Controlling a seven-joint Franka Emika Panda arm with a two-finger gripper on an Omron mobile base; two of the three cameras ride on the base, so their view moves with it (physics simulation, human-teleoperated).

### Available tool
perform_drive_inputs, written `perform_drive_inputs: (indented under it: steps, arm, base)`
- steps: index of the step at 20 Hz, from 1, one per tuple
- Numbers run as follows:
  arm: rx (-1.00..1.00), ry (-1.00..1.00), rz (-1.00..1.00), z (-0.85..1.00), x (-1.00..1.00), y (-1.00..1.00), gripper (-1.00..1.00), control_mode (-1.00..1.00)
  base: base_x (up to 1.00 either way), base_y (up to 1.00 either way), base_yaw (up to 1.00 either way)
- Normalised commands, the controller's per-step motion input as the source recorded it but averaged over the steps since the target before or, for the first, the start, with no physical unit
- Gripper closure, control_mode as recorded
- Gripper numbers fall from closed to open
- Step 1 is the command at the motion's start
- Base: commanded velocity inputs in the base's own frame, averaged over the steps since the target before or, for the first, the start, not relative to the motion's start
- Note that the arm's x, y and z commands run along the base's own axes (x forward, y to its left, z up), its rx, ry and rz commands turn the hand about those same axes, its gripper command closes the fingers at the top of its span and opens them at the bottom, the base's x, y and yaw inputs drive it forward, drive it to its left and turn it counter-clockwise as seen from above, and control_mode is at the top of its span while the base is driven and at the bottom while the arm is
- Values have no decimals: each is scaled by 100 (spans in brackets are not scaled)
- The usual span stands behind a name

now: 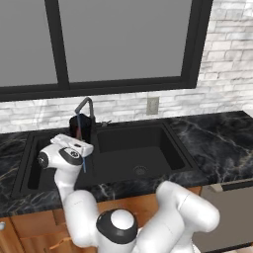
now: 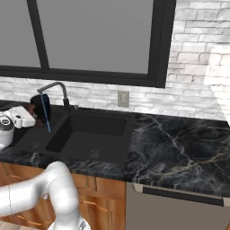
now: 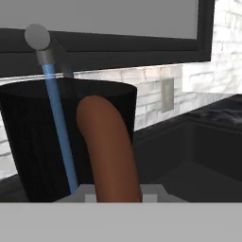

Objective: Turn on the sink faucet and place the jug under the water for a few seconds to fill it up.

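The black double-basin sink [image 1: 148,148] lay under the gooseneck faucet [image 1: 85,105], already running. The jug [image 1: 81,127] hung just behind the blue stream [image 2: 45,114] — the gripper [image 1: 74,143] pinched narrow on its reddish-brown handle [image 3: 108,146]. Next, probably, the rim needed nudging under the water.

arm [image 1: 148,217]: glossy white rounded links | joints: dark caps | wrist: black disc inset

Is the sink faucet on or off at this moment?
On. A thin blue stream of water drops from the sink faucet spout in the hand view, passing in front of the jug.
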Motion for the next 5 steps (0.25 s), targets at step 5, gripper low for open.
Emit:
perform_drive_inputs:
  steps: [5]
  arm:
    - [0,-3,1,-2,-10,0,100,-100]
  base:
    - [0,0,0]
